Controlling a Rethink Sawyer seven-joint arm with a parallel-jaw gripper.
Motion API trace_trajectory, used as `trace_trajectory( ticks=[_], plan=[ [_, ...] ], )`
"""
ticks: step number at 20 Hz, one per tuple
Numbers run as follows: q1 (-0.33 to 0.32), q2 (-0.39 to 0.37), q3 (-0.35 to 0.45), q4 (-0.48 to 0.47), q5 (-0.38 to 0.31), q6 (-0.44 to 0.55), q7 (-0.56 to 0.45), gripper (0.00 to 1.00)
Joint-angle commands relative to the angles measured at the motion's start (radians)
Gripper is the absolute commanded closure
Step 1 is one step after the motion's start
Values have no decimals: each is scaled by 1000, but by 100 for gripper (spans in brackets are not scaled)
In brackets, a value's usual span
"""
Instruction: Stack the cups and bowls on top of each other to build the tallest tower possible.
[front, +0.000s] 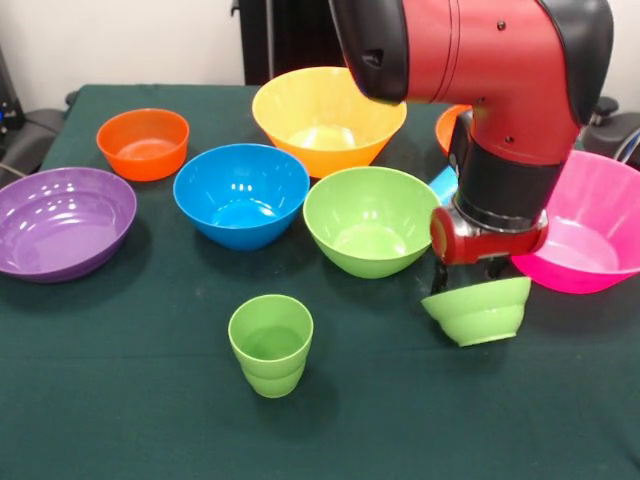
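Observation:
My gripper (468, 284) is at the right front of the table, open at the rim of a small green bowl (480, 314), which is tilted just above the cloth. The lime green cup (271, 346) stands upright on its own at the front centre. Behind it, from left to right, stand a purple bowl (60, 222), a small orange bowl (143, 143), a blue bowl (241, 193), a big yellow-orange bowl (328, 115), a larger green bowl (370, 220) and a pink bowl (592, 228). A light blue piece (443, 185) shows beside the arm, mostly hidden.
The red and black arm (500, 90) covers the right rear of the table. It hides most of another orange bowl (449, 126). The dark green cloth (120, 400) spreads across the front. The small green bowl is close to the pink bowl and the larger green bowl.

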Motion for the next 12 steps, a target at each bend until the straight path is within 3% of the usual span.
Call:
trace_trajectory(
  ticks=[1,6,12],
  plan=[
    [23,106,79,-159,13,54,74,0],
    [25,135,81,-223,19,70,61,0],
    [21,81,68,-177,39,139,52,0]
  ],
)
